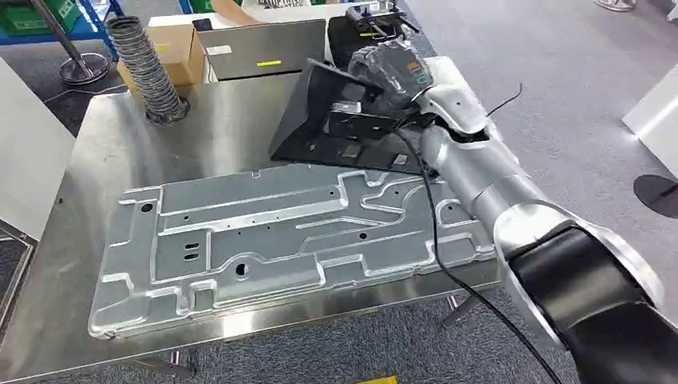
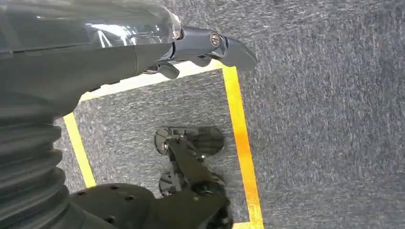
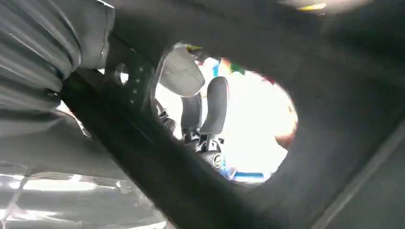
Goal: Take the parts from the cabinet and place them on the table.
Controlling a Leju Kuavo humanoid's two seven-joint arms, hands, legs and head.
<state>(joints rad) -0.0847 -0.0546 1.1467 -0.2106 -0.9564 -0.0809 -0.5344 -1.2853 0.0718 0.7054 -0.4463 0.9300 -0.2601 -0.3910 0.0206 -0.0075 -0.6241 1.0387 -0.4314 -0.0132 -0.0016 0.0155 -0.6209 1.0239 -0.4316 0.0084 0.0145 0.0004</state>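
A black moulded part [image 1: 316,120] with mounting tabs stands tilted at the back of the steel table [image 1: 88,152], right of centre, its lower edge on or just above the tabletop. My right hand [image 1: 384,76] grips its upper edge. In the right wrist view, dark fingers [image 3: 212,107] show through an oval hole in the black part [image 3: 334,119]. A large silver stamped panel [image 1: 280,236] lies flat across the table's front. My left hand [image 2: 200,45] hangs beside my body over grey carpet, fingers stretched out and holding nothing.
A grey corrugated hose [image 1: 148,68] stands at the table's far left, with a cardboard box [image 1: 180,48] and a grey flat panel [image 1: 260,48] behind it. A round stand base [image 1: 84,68] sits on the floor beyond. Yellow tape [image 2: 241,143] marks the carpet.
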